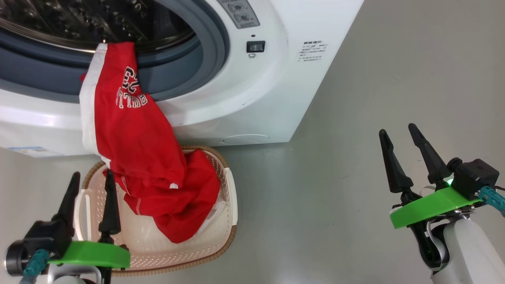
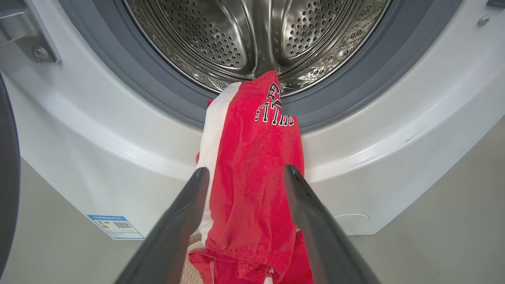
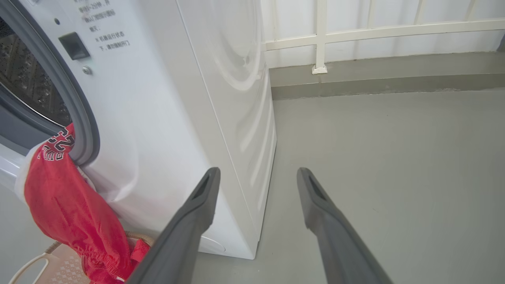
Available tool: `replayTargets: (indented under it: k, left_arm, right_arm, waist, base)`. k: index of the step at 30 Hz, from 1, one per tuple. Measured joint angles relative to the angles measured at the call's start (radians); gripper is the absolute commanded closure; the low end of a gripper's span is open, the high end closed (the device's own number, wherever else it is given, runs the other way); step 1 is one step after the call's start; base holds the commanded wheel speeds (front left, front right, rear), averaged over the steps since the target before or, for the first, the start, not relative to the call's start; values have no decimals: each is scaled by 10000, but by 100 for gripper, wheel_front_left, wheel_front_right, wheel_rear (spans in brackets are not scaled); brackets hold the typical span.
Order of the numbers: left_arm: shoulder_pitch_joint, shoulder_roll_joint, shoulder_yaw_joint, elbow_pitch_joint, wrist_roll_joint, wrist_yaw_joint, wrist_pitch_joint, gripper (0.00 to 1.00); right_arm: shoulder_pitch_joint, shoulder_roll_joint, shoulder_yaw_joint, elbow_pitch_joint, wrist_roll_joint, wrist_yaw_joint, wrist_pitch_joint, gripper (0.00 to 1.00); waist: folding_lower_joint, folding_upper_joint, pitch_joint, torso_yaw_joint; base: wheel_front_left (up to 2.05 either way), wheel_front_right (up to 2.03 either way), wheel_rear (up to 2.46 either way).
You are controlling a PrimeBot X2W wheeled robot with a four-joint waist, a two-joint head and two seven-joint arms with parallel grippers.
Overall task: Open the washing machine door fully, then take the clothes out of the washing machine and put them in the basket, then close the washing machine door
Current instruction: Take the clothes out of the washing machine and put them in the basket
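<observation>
Two grippers, one basket, one garment and one washer were logged.

1. Door (image 2: 7,177): a dark curved edge at the left border of the left wrist view. It was swung clear of the opening.
2. Left gripper (image 1: 92,173): low in the head view, over the basket's left end. Its fingers (image 2: 177,221) were spread apart with nothing between them. In the wrist view they framed the hanging clothes, and no contact could be made out.
3. Basket (image 1: 232,197): cream, perforated, brown-rimmed. It stood on the floor (image 1: 335,177) against the lower front edge of the washer.
4. Clothes (image 1: 134,134): red with a white stripe and white lettering. The top end was caught at the lip of the drum (image 2: 252,35) and draped over the grey gasket (image 1: 213,43) and down the white front. The lower end lay bunched inside the basket, toward its right side.
5. Washer (image 1: 276,98): white front-loader with the drum exposed. A blue label (image 1: 29,151) sat at its lower front left corner.
6. Right gripper (image 1: 397,128): to the right of the washer's right side, above bare floor and well apart from the clothes and basket. Its fingers were spread wide and empty.
7. Railing (image 3: 319,35): white, along the far edge of the floor in the right wrist view.
</observation>
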State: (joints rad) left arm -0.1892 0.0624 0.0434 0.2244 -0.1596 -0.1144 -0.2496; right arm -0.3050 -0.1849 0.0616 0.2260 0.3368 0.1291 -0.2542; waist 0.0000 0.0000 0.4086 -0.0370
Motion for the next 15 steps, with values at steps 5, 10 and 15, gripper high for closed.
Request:
replayTargets:
  k: [5,10,15]
  left_arm:
    - [181,-42,2,-288,-81,58,0,0]
    - [163,-75,-42,-130,-123,54,0,0]
    - [-369,88,-136,788,-182,42,0,0]
  right_arm:
    - [2,-2,2,-4,0,0,0,0]
    - [2,0,40,-2,0,0,0,0]
    - [-3,0,104,-2,0,0,0,0]
  waist:
    - [0,0,-7,8]
    - [0,0,-4,-18]
    - [0,0,113,-18]
  base:
    - [0,0,0]
    - [0,0,0]
    - [0,0,0]
